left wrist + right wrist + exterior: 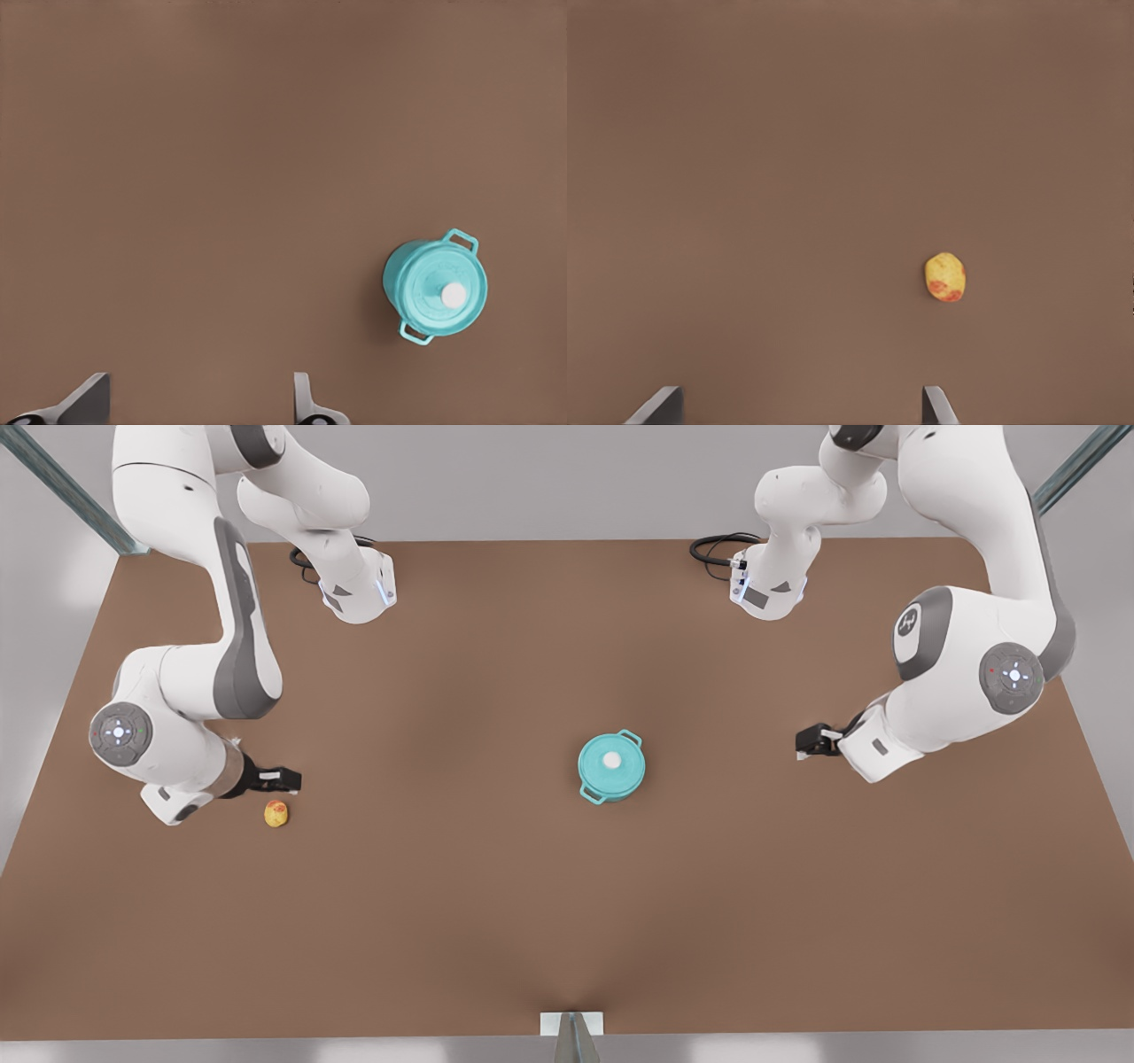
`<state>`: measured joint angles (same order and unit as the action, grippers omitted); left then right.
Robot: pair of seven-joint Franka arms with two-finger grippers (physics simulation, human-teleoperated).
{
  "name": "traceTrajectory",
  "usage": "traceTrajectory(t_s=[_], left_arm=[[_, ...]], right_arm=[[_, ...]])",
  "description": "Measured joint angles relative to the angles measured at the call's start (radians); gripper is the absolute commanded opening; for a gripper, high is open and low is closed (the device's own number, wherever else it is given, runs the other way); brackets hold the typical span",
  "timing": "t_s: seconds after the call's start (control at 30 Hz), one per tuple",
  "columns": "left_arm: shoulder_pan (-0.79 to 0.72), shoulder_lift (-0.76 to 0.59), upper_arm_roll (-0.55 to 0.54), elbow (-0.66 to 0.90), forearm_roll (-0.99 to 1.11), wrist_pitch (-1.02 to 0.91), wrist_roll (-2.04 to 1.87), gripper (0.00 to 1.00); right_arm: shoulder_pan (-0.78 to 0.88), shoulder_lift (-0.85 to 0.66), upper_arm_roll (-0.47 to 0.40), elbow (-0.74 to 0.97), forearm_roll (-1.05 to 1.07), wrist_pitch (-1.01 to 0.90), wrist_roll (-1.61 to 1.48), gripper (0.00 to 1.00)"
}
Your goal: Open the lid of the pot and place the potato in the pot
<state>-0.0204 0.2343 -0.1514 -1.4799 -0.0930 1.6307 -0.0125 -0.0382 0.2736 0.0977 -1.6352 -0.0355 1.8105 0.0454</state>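
Note:
The teal pot [613, 791] stands a little right of the table's middle, with the pot lid [601, 757] and its white knob resting on it. In the left wrist view the pot [393, 282] and pot lid [431, 282] lie off to one side of my left gripper [197, 409], which is open. That left gripper [811, 742] hovers at the front view's right, well apart from the pot. The potato [276, 813], yellow with a reddish patch, lies at the front view's left, just below my right gripper [282, 779]. The right gripper [797, 409] is open, with the potato [945, 277] beside it.
The brown table [496, 921] spans the scene. Both arm bases with black cables [722, 545] stand at the back edge. A small metal bracket [572, 1027] sits at the front edge's middle.

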Motion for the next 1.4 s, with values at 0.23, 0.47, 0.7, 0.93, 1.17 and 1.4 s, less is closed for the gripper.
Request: traceTrajectory(t_s=[0.23, 0.47, 0.7, 0.93, 1.17, 1.4], left_arm=[[-0.334, 0.047, -0.014, -0.032, 0.059, 0.117, -0.082, 1.00], [-0.518, 0.261, -0.014, -0.067, 0.180, 0.281, -0.309, 1.00], [-0.522, 0.249, -0.011, -0.176, 0.203, 0.410, -0.479, 1.00], [-0.526, 0.262, -0.011, -0.221, 0.206, 0.503, -0.580, 1.00], [-0.548, 0.278, -0.013, -0.232, 0.205, 0.550, -0.652, 1.00], [-0.549, 0.279, -0.012, -0.300, 0.206, 0.615, -0.701, 1.00]], right_arm=[[0.011, 0.068, 0.001, 0.041, -0.022, 0.088, 0.020, 1.00], [-0.024, 0.098, -0.004, -0.068, -0.025, 0.087, -0.009, 1.00], [-0.086, 0.084, -0.020, -0.284, -0.026, 0.290, -0.084, 1.00], [-0.118, 0.150, -0.035, -0.327, -0.026, 0.437, -0.177, 1.00], [-0.119, 0.204, -0.063, -0.320, -0.026, 0.529, -0.267, 1.00], [-0.118, 0.249, -0.077, -0.299, -0.031, 0.575, -0.346, 1.00]])
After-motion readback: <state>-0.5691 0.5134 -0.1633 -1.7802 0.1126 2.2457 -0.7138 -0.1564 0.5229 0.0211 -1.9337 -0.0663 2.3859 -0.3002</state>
